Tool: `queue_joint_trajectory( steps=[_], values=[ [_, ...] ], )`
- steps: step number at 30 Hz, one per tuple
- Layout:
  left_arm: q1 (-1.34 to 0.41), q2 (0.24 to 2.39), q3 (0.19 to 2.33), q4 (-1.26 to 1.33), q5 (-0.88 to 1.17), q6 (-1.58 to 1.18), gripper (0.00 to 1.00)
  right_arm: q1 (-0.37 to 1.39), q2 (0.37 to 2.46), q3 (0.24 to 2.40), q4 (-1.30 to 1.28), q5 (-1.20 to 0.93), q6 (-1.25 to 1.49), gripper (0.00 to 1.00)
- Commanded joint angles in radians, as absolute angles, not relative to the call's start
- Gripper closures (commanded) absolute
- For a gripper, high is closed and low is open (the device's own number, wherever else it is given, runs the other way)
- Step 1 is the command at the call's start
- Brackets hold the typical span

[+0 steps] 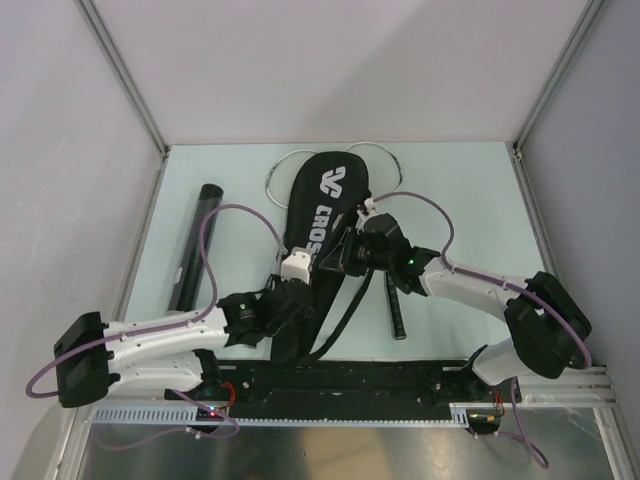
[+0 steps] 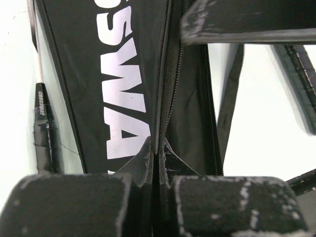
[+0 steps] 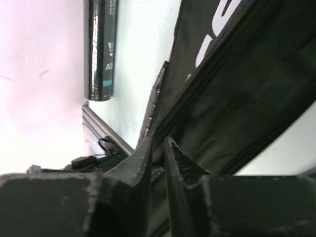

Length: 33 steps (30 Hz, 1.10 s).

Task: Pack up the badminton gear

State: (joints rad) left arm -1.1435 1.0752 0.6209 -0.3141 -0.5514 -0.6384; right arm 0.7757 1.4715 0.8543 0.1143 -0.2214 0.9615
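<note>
The racket bag (image 1: 330, 190) lies lengthwise on the table (image 1: 470, 200), its wide end far from us and its narrow end under both wrists. Our left gripper (image 1: 292, 300) is pressed together on the bag's edge beside the zipper. In the left wrist view the pads (image 2: 64, 205) squeeze two upright flaps of black fabric between them. Just ahead of it, our right gripper (image 1: 338, 258) is easing open at the same seam, and its wrist view shows folded fabric (image 3: 148, 163) standing up between its fingers.

A loose strap (image 1: 345, 310) curls out under the right wrist. Close on the left gripper's left side, one racket (image 2: 43, 131) lies touching the bag's edge. A second racket (image 1: 397, 318) rests just right of the right gripper, with its silver hoop showing past the bag's far end. The tube (image 1: 193, 245) lies well apart to the left gripper's left, near the table's edge.
</note>
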Motion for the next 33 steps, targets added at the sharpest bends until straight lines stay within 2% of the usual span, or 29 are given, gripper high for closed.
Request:
queue_joint_trajectory(
  steps=[1, 3, 5, 13, 24, 33],
  values=[
    [-1.137, 1.050, 0.676, -0.361, -0.616, -0.694, 0.99, 0.741, 1.344, 0.856, -0.010, -0.148, 0.846, 0.72],
    [-1.119, 1.023, 0.702, -0.394, -0.609, -0.711, 1.00, 0.709, 1.283, 0.856, -0.091, -0.103, 0.794, 0.64],
    [-1.097, 0.996, 0.721, -0.418, -0.591, -0.722, 1.00, 0.669, 1.230, 0.856, -0.192, -0.048, 0.737, 0.60],
    [-1.021, 0.872, 0.712, -0.456, -0.536, -0.803, 1.00, 0.507, 1.212, 0.836, -0.387, 0.101, 0.563, 0.56],
    [-1.013, 0.808, 0.684, -0.460, -0.528, -0.817, 1.00, 0.474, 1.487, 0.835, -0.311, 0.121, 0.508, 0.49],
    [-1.014, 0.775, 0.663, -0.460, -0.533, -0.822, 1.00, 0.456, 1.658, 0.885, -0.096, 0.119, 0.471, 0.50]
  ],
)
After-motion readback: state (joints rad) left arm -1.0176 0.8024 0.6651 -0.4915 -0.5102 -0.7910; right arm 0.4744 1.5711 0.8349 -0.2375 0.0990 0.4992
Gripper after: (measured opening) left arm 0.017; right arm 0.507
